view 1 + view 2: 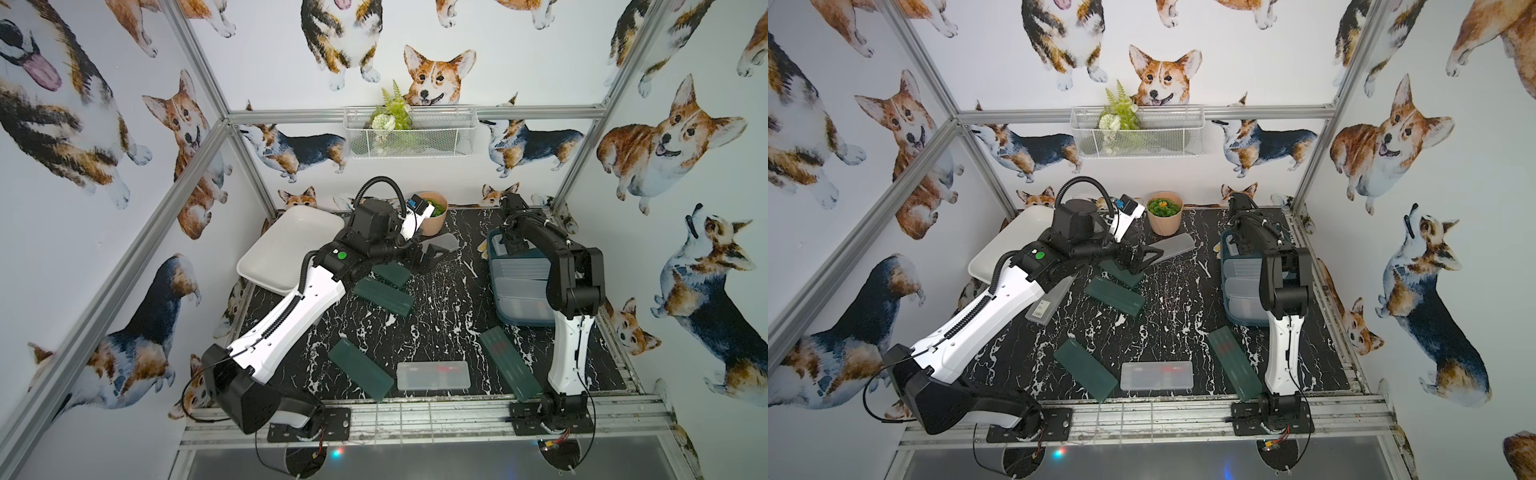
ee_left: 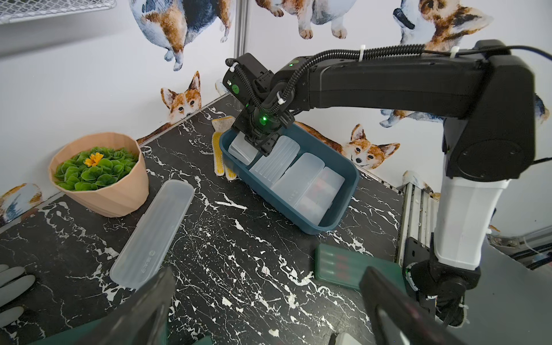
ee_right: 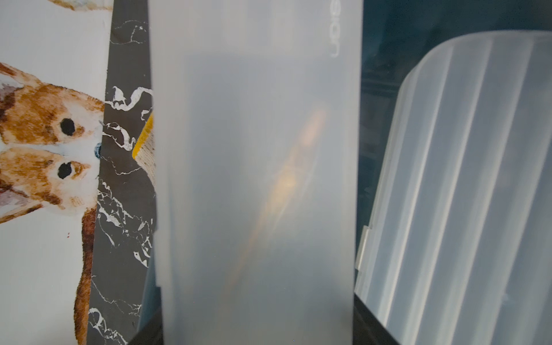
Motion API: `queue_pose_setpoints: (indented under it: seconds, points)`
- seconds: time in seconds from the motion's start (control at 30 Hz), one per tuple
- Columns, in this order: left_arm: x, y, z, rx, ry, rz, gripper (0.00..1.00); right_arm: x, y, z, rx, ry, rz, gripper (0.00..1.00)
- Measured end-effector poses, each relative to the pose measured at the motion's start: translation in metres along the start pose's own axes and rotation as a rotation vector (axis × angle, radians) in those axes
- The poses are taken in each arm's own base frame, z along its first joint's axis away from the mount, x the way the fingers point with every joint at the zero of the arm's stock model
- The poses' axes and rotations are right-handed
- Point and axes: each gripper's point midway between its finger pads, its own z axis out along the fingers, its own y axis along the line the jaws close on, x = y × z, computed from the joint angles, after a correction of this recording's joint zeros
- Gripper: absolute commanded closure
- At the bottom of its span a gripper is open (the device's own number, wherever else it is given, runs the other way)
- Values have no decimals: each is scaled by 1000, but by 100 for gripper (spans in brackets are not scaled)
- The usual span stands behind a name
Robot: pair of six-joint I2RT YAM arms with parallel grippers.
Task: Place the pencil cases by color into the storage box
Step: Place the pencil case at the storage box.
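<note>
At the table's right edge the teal tub held frosted clear cases side by side, four green cases lay flat on the open table, and the white tub sat at the far-left corner.

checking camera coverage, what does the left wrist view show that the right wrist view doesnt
Only left wrist: the plant pot, a long clear case, a green case, and the right gripper itself. Only right wrist: embossed lettering on the frosted case it holds. Both: the teal tub, a ribbed clear case inside it, the yellow-trimmed glove.
</note>
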Motion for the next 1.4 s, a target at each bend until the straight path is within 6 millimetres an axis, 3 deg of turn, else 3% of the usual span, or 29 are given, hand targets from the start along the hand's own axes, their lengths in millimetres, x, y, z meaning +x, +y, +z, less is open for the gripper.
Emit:
queue_pose_setpoints:
  seconds: [0.47, 0.7, 0.83, 0.97, 1.13, 1.4]
  points:
    - [-3, 0, 3, 3, -1, 3, 0, 7, -8, 10, 29, 21, 45, 38]
    - [-3, 0, 4, 0, 0, 2, 0, 22, -13, 17, 36, 86, 43, 26]
    - [-3, 0, 3, 0, -2, 2, 0, 25, -13, 18, 30, 103, 44, 14]
    - [-5, -1, 1, -1, -8, 4, 0, 26, -11, 17, 21, 108, 43, 10]
    - [-5, 0, 1, -7, -9, 5, 0, 22, -8, 9, 16, 109, 34, 9]
    - [-5, 0, 0, -7, -9, 11, 0, 7, 5, -22, -36, 85, 4, 10]
